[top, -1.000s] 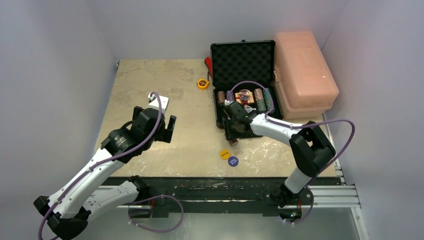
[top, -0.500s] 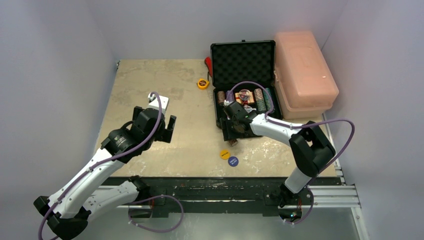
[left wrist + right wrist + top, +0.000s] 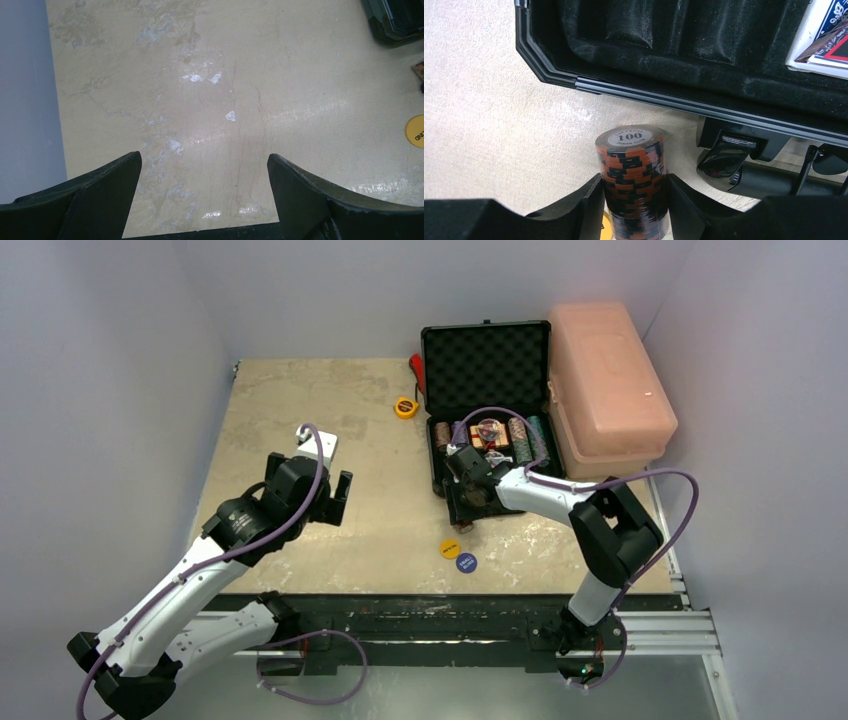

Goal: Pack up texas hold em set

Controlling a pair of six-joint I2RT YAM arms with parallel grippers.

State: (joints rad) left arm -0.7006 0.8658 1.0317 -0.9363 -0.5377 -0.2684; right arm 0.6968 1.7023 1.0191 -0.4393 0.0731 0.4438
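**Item 1, chip stack** (image 3: pixel 634 185): orange and black, top face marked "100". My right pincer (image 3: pixel 634 202) pinches it, one finger (image 3: pixel 589 205) pressed to each side. It is held just outside the near wall of the briefcase, by that wall's left end. I cannot tell whether it touches the table.

**Item 2, briefcase** (image 3: pixel 434 468): black, open, foam-lined. It sits at the table's far edge toward the right corner, with its lid standing up behind it. The near rim (image 3: pixel 634 91) and a latch (image 3: pixel 724 155) show in the right wrist view.
- The far row holds other chip stacks (image 3: pixel 518 434).
- A card deck (image 3: pixel 824 35) lies between them.

**Item 3, yellow button** (image 3: pixel 450 549): flat on the table toward the near edge, right of centre.

**Item 4, blue button** (image 3: pixel 466 562): just beside the yellow one, on its near-right side.

**Item 5, left pincer** (image 3: pixel 204 160): spread wide, nothing in it, over bare table (image 3: pixel 290 400) in the left half.

**Item 6, pink plastic box** (image 3: pixel 610 380): closed, against the briefcase's right side at the far right corner.

**Item 7, yellow tape measure** (image 3: pixel 405 407): near the far edge, left of the briefcase.
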